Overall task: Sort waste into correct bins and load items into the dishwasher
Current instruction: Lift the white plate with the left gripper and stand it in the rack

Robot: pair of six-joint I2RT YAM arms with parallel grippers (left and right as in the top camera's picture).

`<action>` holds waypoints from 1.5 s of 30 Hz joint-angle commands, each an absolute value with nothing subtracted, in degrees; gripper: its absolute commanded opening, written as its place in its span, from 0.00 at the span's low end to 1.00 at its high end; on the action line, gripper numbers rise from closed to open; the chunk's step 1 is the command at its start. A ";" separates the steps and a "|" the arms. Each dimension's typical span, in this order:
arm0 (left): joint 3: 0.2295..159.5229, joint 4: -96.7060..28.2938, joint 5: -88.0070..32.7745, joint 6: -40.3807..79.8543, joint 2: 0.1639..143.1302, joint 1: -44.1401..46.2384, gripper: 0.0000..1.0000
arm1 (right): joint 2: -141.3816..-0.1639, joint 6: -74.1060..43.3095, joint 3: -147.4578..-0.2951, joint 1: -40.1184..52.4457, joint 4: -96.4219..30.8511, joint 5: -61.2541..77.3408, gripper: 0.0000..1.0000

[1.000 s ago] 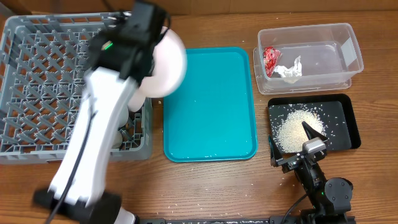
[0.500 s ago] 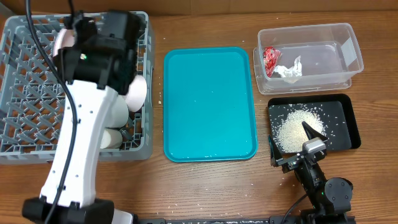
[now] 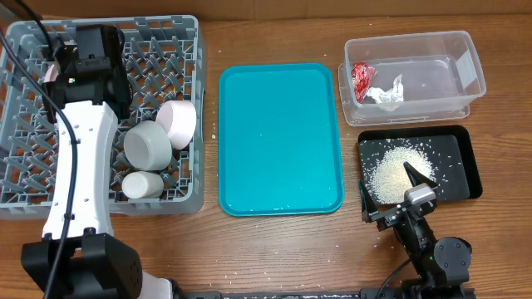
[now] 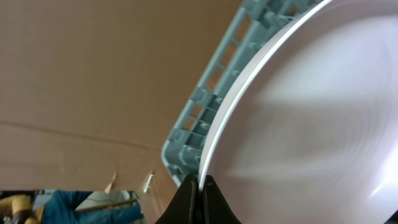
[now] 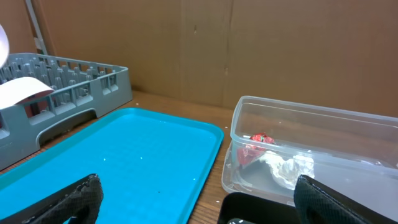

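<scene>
Plate [image 4: 311, 112] moved left over rack [image 3: 158, 58], left gripper [image 4: 198, 186] pinching its rim

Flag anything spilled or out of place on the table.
Loose rice grains lie on the table off the black tray's near-left corner, outside the pile inside it. A few white specks dot the teal tray's near edge. Nothing else stands out.

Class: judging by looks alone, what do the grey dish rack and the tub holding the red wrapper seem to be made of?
Dish rack: probably moulded plastic, matte grey, with thick lattice ribs. Tub: clear, glossy plastic; the red wrapper shows through its wall.
</scene>
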State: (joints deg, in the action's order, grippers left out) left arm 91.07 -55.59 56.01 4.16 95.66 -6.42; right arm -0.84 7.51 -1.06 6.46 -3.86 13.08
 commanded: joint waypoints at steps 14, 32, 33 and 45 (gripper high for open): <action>85.01 -48.60 52.49 -4.73 94.61 -6.96 0.76 | -0.16 7.55 -0.45 6.39 -3.44 12.62 1.00; 102.28 -67.85 1.72 1.72 69.54 9.43 1.00 | -0.16 7.55 -0.45 6.39 -3.44 12.62 1.00; 102.28 -68.95 0.43 1.74 68.51 10.48 1.00 | -0.16 7.55 -0.45 6.39 -3.44 12.62 1.00; 102.26 -76.71 -8.99 1.69 65.67 13.89 1.00 | -0.16 7.53 -0.45 6.39 -3.44 12.62 1.00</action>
State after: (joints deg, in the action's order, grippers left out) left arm 102.00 -75.79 -6.22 1.15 65.54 13.54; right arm -0.84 7.53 -1.06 6.48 -3.84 13.06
